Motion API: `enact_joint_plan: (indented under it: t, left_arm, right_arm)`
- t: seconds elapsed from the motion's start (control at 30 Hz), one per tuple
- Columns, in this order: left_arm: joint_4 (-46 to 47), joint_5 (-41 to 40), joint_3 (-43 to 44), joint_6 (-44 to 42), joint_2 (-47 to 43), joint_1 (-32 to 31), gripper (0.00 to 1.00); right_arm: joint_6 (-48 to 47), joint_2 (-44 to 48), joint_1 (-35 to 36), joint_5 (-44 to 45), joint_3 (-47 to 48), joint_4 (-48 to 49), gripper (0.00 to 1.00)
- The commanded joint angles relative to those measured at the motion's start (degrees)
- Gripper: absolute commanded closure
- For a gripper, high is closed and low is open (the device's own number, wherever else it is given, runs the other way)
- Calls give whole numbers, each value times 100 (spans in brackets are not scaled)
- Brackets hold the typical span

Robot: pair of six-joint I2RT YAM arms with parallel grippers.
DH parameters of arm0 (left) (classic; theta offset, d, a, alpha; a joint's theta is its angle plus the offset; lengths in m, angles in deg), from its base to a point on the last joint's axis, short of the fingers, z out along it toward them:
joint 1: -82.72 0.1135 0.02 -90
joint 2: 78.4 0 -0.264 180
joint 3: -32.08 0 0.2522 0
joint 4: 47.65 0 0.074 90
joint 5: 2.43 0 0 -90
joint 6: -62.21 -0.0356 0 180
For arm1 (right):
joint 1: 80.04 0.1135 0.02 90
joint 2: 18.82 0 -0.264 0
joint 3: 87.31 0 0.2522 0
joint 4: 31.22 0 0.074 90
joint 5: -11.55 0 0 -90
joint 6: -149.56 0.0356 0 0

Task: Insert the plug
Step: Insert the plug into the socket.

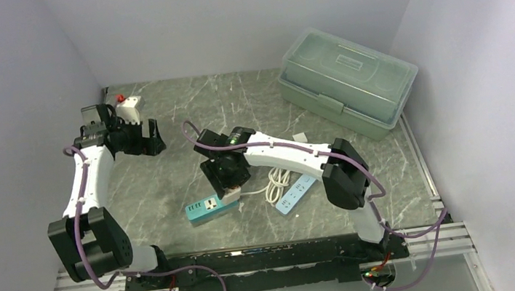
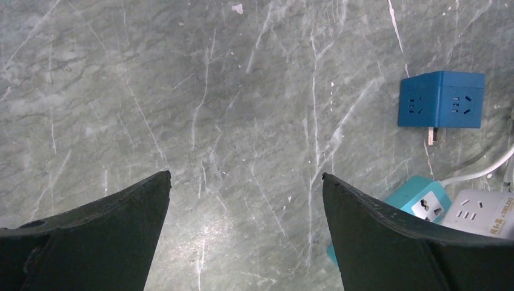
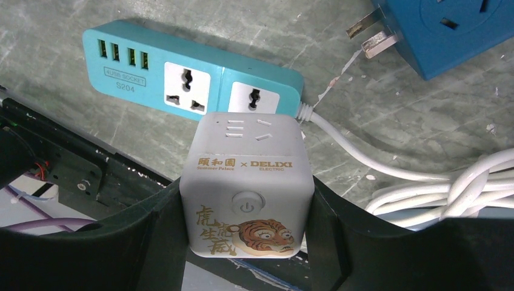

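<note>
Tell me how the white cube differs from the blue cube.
The white cube carries a tiger picture; the blue cube is plain. The white cube is clamped between the right fingers; the blue cube lies loose on the table. The blue cube's prongs show; the white cube's are hidden. Both have socket holes.

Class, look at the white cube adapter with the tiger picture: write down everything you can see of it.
The white cube adapter looks like matte plastic with rounded corners. One face carries a round power button, gold lettering and a tiger drawing; the next shows socket slots. The right gripper's black fingers clamp two opposite sides, holding it over the teal power strip's end socket. Its prongs are hidden, so whether it is plugged in cannot be told.
</note>
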Motion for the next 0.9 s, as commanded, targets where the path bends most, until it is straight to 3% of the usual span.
enact_joint_plan:
  t: [0.0, 0.87]
  left_arm:
    - [291, 111, 6, 15, -343, -7, 0]
    - [27, 113, 16, 13, -176, -10, 0]
  right_arm:
    - [124, -20, 6, 15, 217, -24, 100]
    - [272, -218, 82, 453, 321, -21, 100]
